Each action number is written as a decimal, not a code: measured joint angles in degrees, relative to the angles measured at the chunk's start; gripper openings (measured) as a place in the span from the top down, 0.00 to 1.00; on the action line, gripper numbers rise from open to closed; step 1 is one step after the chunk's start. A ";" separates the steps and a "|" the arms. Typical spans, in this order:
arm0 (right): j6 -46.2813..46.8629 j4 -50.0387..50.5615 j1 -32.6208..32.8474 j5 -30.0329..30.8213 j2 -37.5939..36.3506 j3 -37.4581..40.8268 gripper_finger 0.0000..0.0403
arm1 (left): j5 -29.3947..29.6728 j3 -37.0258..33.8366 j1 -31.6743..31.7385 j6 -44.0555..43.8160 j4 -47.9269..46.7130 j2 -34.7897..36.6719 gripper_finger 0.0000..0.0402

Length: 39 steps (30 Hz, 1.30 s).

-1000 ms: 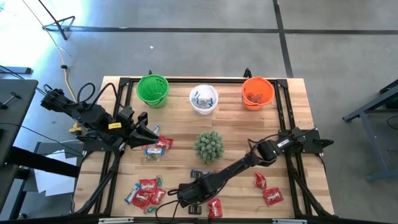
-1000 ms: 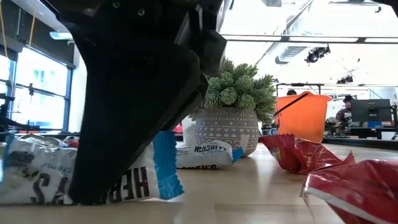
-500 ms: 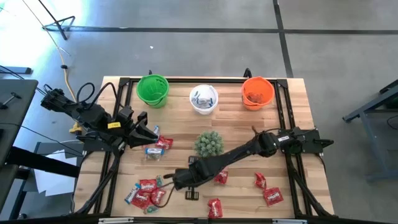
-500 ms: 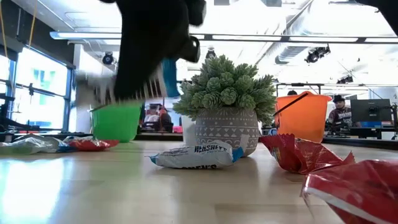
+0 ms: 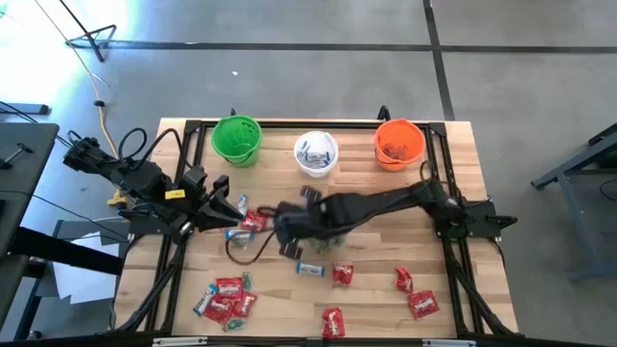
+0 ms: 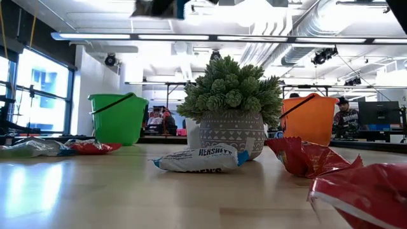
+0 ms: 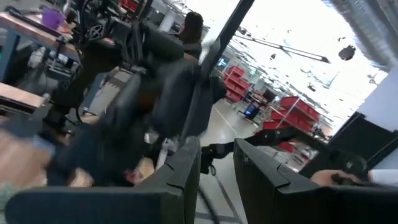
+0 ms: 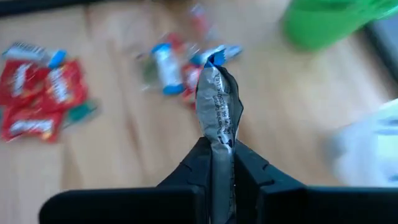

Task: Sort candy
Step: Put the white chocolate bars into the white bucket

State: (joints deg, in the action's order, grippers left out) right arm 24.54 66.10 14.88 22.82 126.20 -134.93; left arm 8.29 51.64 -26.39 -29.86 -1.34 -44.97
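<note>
My right gripper is shut on a blue-and-white wrapped candy. It hangs high over the middle of the table, left of the spiky plant. More candy lies on the wood: red pieces at the near left, others at the near right, and one blue-and-white piece in front of the plant. My left gripper waits open at the left, level, above two candies, touching nothing. My right gripper pinches one end of the candy's wrapper between its two fingers. The fingers reach in from the table's right, slanting down. The rest of the crumpled wrapper, with its blue end, sticks out past the fingertips, lifted clear of the table.
Three cups stand in a row at the far edge: green, white with wrapped pieces in it, orange. The right arm stretches across above the plant. A black frame runs round the table.
My right gripper has risen from the table's near edge with the blue-and-white candy and swung toward the far edge, past the plant's left side. It has risen to the top edge of the low view. The candy now hangs clear of the table.
</note>
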 joint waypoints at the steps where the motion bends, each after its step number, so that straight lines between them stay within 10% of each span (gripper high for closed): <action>1: -0.89 0.14 -0.48 1.34 -0.88 -0.02 0.94 | 0.59 0.00 0.00 0.41 0.00 0.00 0.80; 16: -14.30 11.29 -18.63 10.45 -5.30 1.67 0.94 | 20.66 0.00 1.62 9.90 8.14 0.00 0.80; 33: -26.74 2.10 -36.57 -17.15 -5.32 11.55 0.94 | 24.64 0.00 5.84 14.07 10.69 0.00 0.80; 39: -28.38 1.96 -36.21 -17.95 -5.32 14.28 0.82 | 24.68 0.00 6.94 14.09 10.59 0.56 0.80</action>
State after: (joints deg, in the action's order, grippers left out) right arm -3.83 68.06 -21.33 4.87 120.88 -120.66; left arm 32.97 51.64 -19.46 -15.77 9.25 -44.41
